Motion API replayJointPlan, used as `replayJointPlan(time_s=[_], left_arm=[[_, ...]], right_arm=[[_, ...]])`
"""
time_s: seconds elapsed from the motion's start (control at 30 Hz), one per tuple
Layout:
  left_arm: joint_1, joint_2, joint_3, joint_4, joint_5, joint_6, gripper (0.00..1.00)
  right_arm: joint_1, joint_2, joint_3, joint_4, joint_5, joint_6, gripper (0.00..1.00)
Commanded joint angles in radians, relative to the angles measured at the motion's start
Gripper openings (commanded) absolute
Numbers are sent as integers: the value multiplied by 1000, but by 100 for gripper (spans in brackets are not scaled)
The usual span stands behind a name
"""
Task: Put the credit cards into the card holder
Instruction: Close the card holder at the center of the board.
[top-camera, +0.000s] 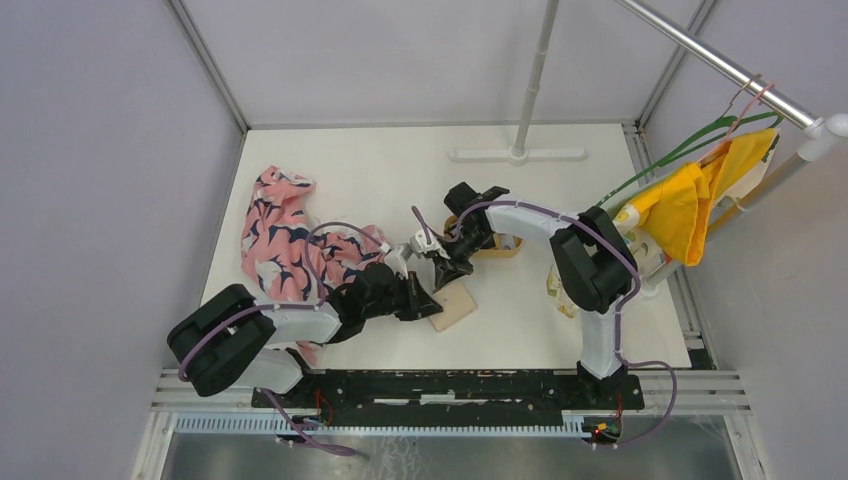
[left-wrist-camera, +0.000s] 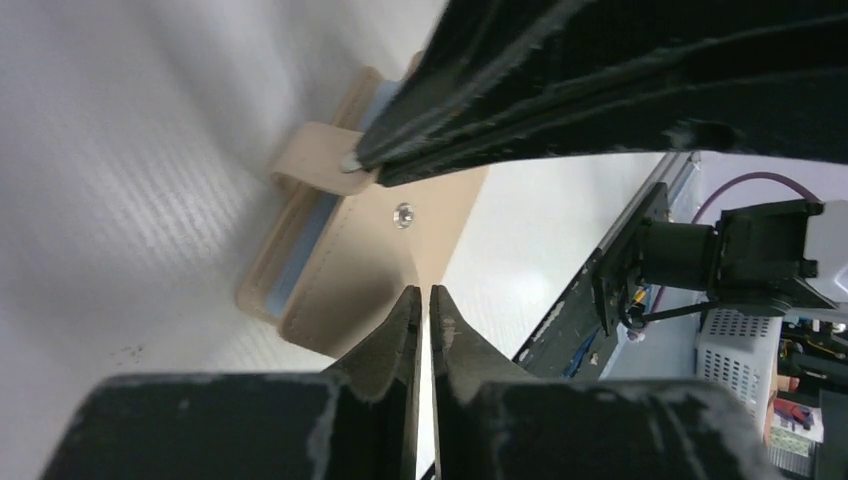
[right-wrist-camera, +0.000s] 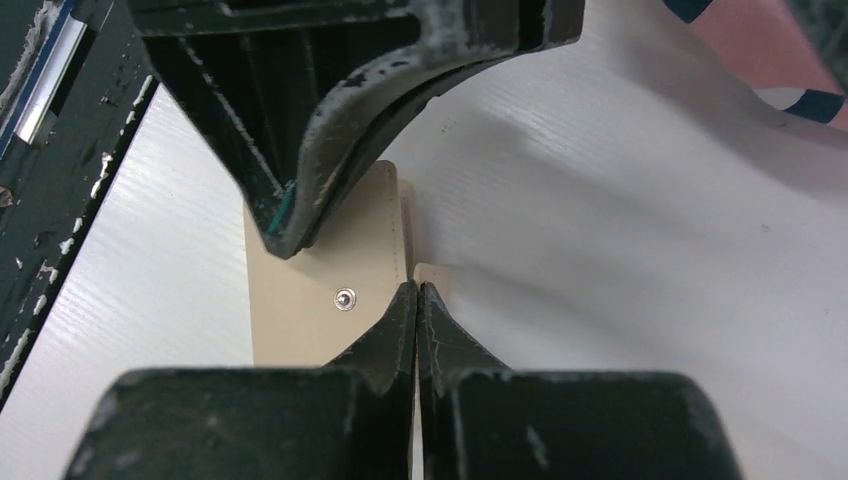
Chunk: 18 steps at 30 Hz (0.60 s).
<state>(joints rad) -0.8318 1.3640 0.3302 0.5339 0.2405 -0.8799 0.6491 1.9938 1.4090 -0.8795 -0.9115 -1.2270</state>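
Note:
The tan card holder (top-camera: 457, 306) lies flat on the white table. The left wrist view shows its grey-blue inner panel (left-wrist-camera: 300, 255), a metal snap (left-wrist-camera: 404, 213) and its small tab (left-wrist-camera: 310, 155). My right gripper (top-camera: 443, 268) is shut, its tips resting on the tab (right-wrist-camera: 432, 272). My left gripper (top-camera: 428, 303) is closed to a thin slit over the holder's near corner (left-wrist-camera: 455, 235). I cannot tell whether either gripper pinches the leather. No credit cards are in view.
A pink patterned cloth (top-camera: 285, 240) lies to the left, beside the left arm. An oval wooden tray (top-camera: 508, 246) sits partly hidden behind the right arm. A white T-stand (top-camera: 518, 153) stands at the back. A yellow cloth (top-camera: 700, 195) hangs at right. A black rail (top-camera: 440, 385) runs along the near edge.

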Motion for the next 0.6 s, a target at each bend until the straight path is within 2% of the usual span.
replayJointPlan(time_s=[0.0,0.23,0.57], left_arm=[[-3,26,18,-23,-58,-47,10],[-2,35,1,-115,-132,-57,2],[-4,52,21,-176,-164,-69,2]], right_arm=[[-2,-85,-51,72,-3,44,0],[-6,-164,-160,165,14,83,0],[-6,-264,-325,311,54,140,0]])
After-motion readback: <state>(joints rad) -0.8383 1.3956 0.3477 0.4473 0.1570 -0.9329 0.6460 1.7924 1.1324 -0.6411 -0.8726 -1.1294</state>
